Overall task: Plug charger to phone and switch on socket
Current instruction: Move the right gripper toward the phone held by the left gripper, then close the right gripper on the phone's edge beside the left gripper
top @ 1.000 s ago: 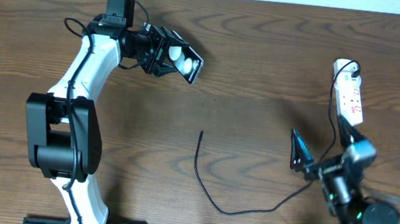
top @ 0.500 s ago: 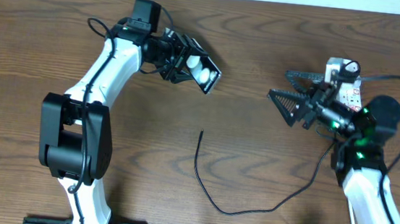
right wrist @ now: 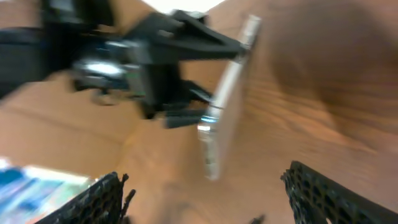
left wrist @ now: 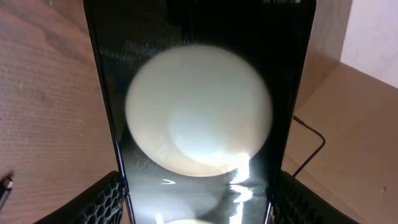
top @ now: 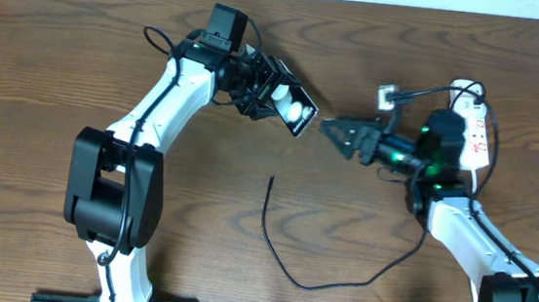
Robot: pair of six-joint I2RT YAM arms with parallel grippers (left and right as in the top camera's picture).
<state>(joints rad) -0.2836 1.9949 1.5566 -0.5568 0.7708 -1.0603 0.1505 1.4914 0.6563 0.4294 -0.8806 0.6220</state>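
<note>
Overhead: left claw (top: 273,94) grips the phone (top: 294,105); right claw (top: 330,129), open and empty, sits just beside it.

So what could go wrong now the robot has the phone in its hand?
The phone is held up only by the left gripper, pinched at its edges, so it could slip. The right gripper, open and empty, points at it from close by and might knock it. The charger lies loose on the table, and its thin tip may be hard to grab.
</note>
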